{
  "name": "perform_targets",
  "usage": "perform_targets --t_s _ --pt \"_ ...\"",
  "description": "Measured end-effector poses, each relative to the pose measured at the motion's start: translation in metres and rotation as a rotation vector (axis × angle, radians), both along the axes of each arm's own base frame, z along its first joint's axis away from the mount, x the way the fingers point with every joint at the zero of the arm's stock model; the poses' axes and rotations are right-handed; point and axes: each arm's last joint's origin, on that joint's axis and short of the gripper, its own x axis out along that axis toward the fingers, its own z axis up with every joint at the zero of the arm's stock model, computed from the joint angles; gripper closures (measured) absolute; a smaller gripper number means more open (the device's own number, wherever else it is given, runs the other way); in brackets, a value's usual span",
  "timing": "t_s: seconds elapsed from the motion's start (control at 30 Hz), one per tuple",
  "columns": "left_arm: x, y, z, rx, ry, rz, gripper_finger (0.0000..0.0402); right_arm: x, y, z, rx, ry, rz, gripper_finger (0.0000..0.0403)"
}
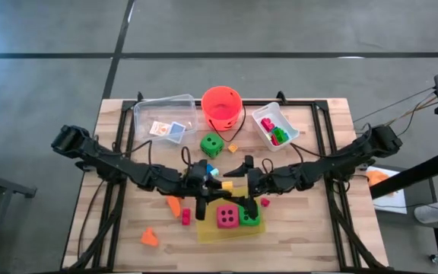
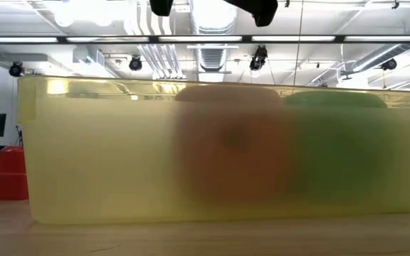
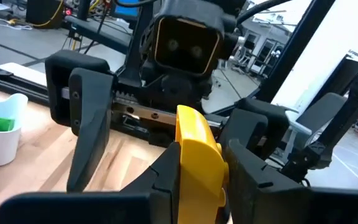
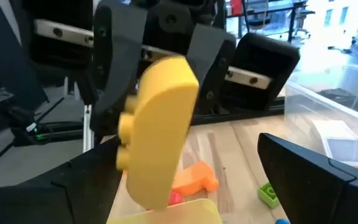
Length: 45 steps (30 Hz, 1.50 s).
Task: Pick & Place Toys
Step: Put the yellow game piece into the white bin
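High view: we see both arms meeting over the middle of the wooden bench [image 1: 310, 228]. The left pincer [image 1: 217, 176] and the right pincer [image 1: 238, 176] face each other, with a rounded yellow plastic brick [image 1: 227, 183] between them. A pink foam die [image 1: 226, 217] and a green foam die [image 1: 249, 216] sit in the flat yellow tray [image 1: 211, 233] just below. The orange-red bucket [image 1: 221, 106] stands at the far edge.

Low view: the translucent tray wall [image 2: 98, 156] fills the picture; both dice show only as blurs behind it. The pincers are barely visible at the top edge.

Left wrist view: the left pincer [image 3: 197, 162] is clamped on the yellow brick [image 3: 197, 155], whose long axis stands upright between the fingers. The right pincer [image 3: 185, 115] faces it, jaws apart.

Right wrist view: the brick [image 4: 157, 143] hangs directly ahead of the right pincer [image 4: 185, 180], between its spread fingers [image 4: 316, 174]. We judge that the coming move is a handover: the right pincer must close across the brick's flat faces before the left lets go.
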Motion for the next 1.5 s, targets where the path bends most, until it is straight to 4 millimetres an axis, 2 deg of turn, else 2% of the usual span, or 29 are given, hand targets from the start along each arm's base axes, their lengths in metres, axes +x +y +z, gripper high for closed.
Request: perform_targets --t_s 0.07,0.17,0.6,0.73,1.0,1.23,1.5 --pt "0.000 0.000 0.000 -0.004 -0.003 -0.004 0.0326 0.000 0.000 0.000 0.001 0.002 0.006 0.0058" --pt "0.000 0.000 0.000 -0.004 -0.001 -0.007 0.0326 0.000 0.000 0.000 0.000 0.002 0.011 0.0093" --pt "0.000 0.000 -0.001 -0.001 0.005 -0.012 0.0326 0.000 0.002 0.000 0.009 0.003 0.054 0.0316" --pt "0.000 0.000 -0.001 0.001 0.006 -0.017 0.0323 0.000 0.003 0.000 0.013 0.003 0.087 0.0318" --pt "0.000 -0.001 -0.002 -0.001 0.012 -0.020 0.0211 0.000 0.002 0.000 0.007 0.005 0.081 0.0318" --pt "-0.001 -0.003 -0.003 -0.021 0.021 -0.024 0.0152 0.000 0.002 -0.001 0.020 0.019 0.078 0.0318" --pt "-0.018 0.000 -0.010 -0.023 0.229 0.022 0.0109 -0.001 0.001 -0.003 0.098 0.051 0.069 0.0318"
